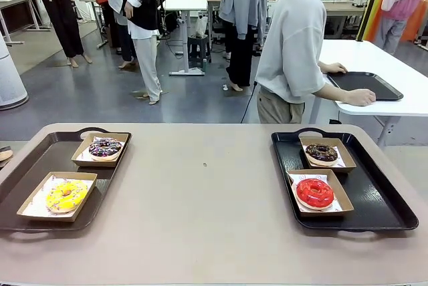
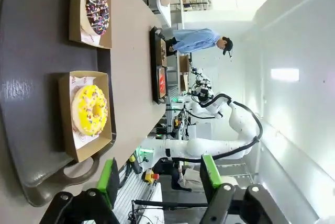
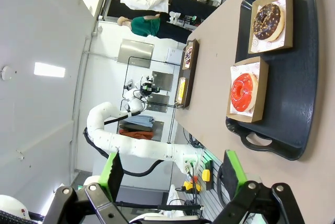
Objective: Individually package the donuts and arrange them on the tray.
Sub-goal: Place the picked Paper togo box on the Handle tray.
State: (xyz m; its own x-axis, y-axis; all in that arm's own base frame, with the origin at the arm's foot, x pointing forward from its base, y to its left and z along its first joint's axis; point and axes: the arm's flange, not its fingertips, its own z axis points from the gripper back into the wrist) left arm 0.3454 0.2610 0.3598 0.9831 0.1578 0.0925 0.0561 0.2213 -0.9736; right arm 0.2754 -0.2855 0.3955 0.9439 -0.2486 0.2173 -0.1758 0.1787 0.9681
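On my left wrist camera the left gripper (image 2: 158, 182) has its jaws apart with nothing between them, hanging off the end of the desk (image 1: 207, 192). The right gripper (image 3: 172, 174) shows the same on its own camera: jaws spread wide, holding nothing.

Nearest me on the desk, at the left, a black tray (image 1: 27, 172) carries the yellow donut (image 1: 66, 195) in a brown paper box (image 1: 30, 204), close to the tray's near edge. Behind it on the same tray sits the purple donut (image 1: 105, 147) in a second box (image 1: 83, 149). At the right, another black tray (image 1: 381, 199) holds the red donut (image 1: 315, 192) in its box (image 1: 340, 198), toward the near side, and beyond it the brown donut (image 1: 322, 152) in a box (image 1: 344, 154). Each donut lies flat on a printed paper liner, one to a box, and the middle of the desk between the two trays is bare.

Past the far edge a person (image 1: 291, 45) in a grey shirt stands side-on, both hands on a third tray (image 1: 364, 84) on a white table (image 1: 394, 65).
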